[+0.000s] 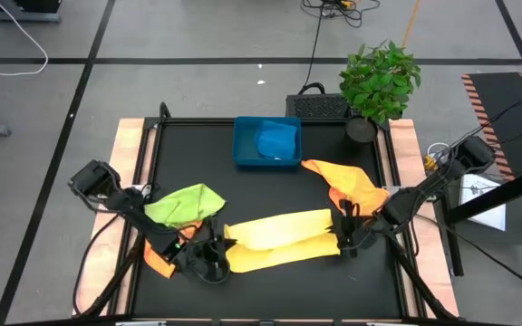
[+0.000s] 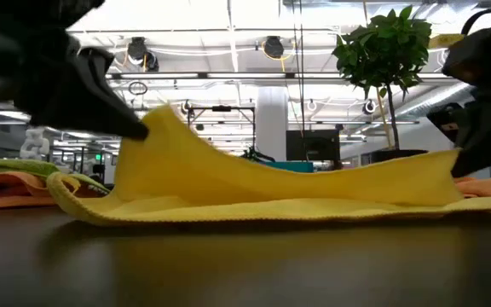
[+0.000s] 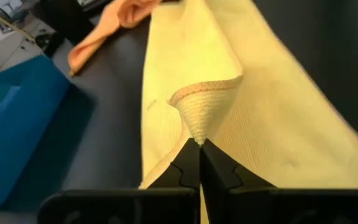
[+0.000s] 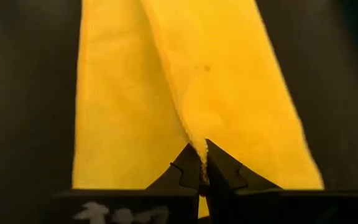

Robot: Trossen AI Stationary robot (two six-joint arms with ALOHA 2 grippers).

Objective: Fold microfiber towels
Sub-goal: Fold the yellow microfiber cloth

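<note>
A yellow microfiber towel (image 1: 279, 240) lies as a long strip across the middle of the black table, its lower layer flat on the table and its upper layer raised at both ends. My left gripper (image 3: 199, 144) is shut on its left end and my right gripper (image 4: 202, 146) on its right end. In the low view the raised layer (image 2: 271, 192) sags between the two. A lime green towel (image 1: 184, 204) lies bunched on an orange one (image 1: 159, 263) at the left. Another orange towel (image 1: 352, 186) lies crumpled at the right. My left gripper pinches a hemmed corner (image 3: 204, 115) at the yellow towel's left end between its two fingers, slanting down from the table's left. That corner is lifted into a peak (image 2: 164, 119) while the layer below stays on the table. My right gripper pinches an edge of the upper layer (image 4: 194, 134) at the towel's right end between its two fingers, slanting down from the table's right. This end (image 2: 446, 170) is held clear of the table, and the cloth runs slack toward the other gripper.
A rigid blue tray (image 1: 243, 154) with a blue cloth (image 1: 276, 140) in it stands at the table's far middle. A potted plant (image 1: 379, 81) stands at the far right corner. Bare black table shows in front of the yellow towel.
</note>
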